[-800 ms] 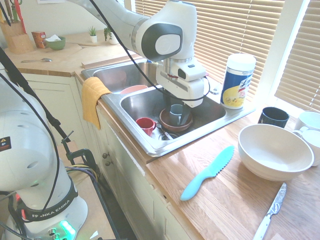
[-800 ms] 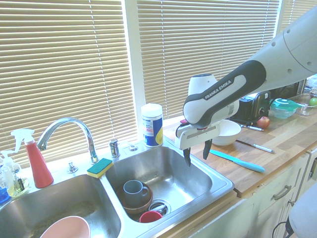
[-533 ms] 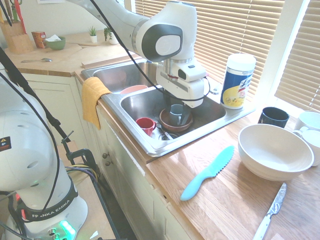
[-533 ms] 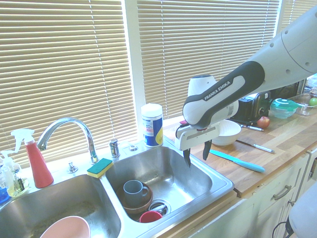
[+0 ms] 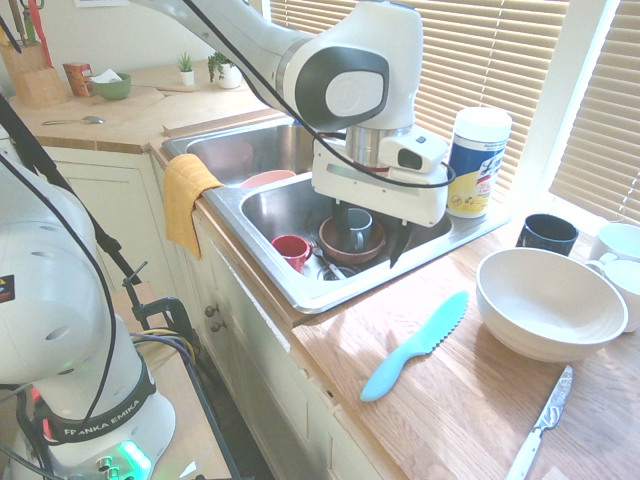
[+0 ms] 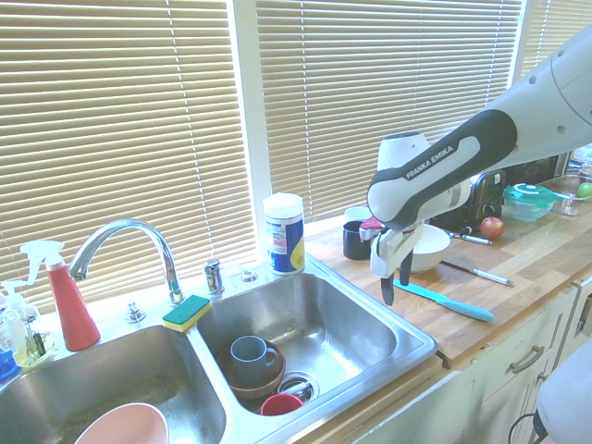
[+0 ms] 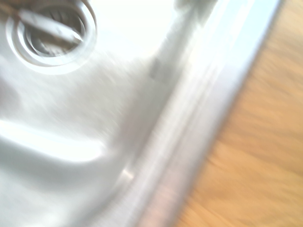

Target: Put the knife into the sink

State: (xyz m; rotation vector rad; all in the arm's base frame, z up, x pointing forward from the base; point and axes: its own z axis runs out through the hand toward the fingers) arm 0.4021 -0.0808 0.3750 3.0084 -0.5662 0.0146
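The knife [image 5: 415, 345] is light blue plastic and lies flat on the wooden counter, just right of the sink [image 5: 325, 293]; in the second exterior view the knife [image 6: 444, 302] lies beyond the sink rim [image 6: 407, 351]. My gripper [image 5: 370, 238] hangs open and empty over the right basin's edge nearest the counter, fingers pointing down. Seen from the other side, the gripper [image 6: 396, 282] is a short way from the knife's blade tip and above it. The blurred wrist view shows the sink wall [image 7: 142, 118], the drain [image 7: 47, 30] and a strip of counter [image 7: 255, 142].
The right basin holds a brown bowl with a grey mug [image 5: 352, 235] and a red cup [image 5: 292, 250]. A white bowl [image 5: 550, 300], black mug [image 5: 547, 233], metal knife [image 5: 540, 425] and wipes canister [image 5: 475, 160] stand on the counter. A yellow cloth [image 5: 185, 195] drapes over the sink front.
The arm has swung from over the middle of the right basin toward the counter and the knife, and the wrist has turned. The fingers stay open. The knife has not moved.
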